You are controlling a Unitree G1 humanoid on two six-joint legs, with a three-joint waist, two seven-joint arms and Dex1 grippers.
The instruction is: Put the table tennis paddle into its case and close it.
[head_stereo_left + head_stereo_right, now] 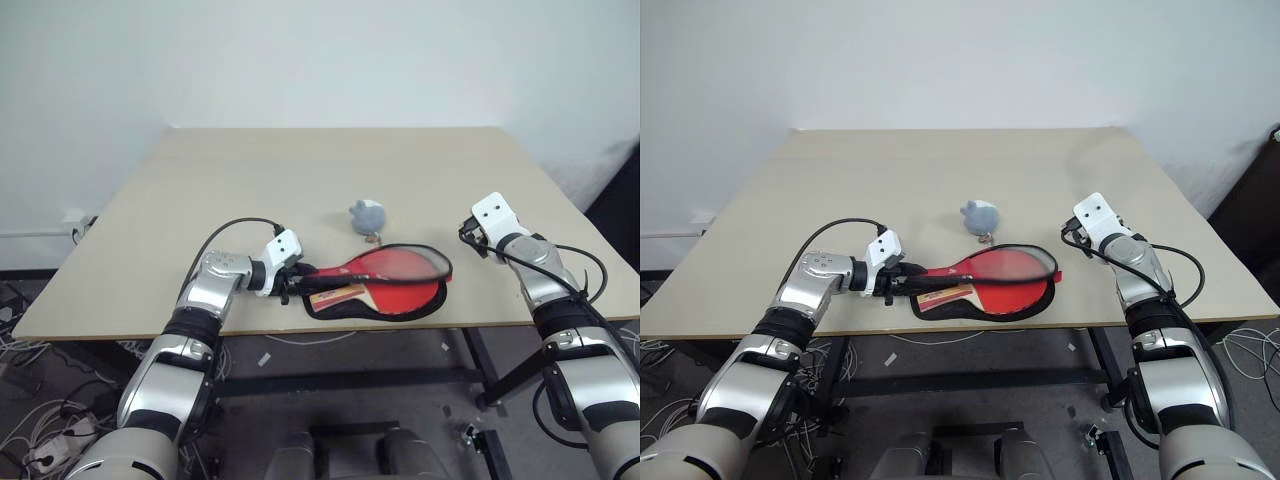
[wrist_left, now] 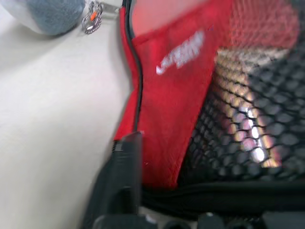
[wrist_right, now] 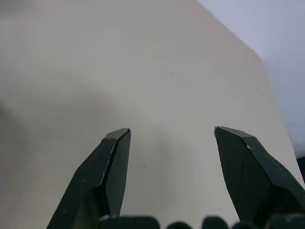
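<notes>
The case [image 1: 345, 310] lies open near the table's front edge, its black zip-rimmed flap [image 1: 420, 262] lifted a little. The table tennis paddle [image 1: 400, 285] rests inside it, red face up, with its wooden handle [image 1: 338, 295] pointing at my left gripper [image 1: 303, 282]. That gripper is open at the case's narrow end, low over the table. In the left wrist view one finger [image 2: 119, 181] lies against the case's red lining [image 2: 176, 95] beside black mesh [image 2: 257, 124]. My right gripper [image 1: 470, 240] hovers open over bare table to the right of the case, its fingertips [image 3: 119, 143] holding nothing.
A small grey plush toy with a metal ring sits just behind the case. The case lies close to the front edge of the beige table [image 1: 150, 320]. The table's far half [image 1: 300, 170] is bare. Cables lie on the floor at the left.
</notes>
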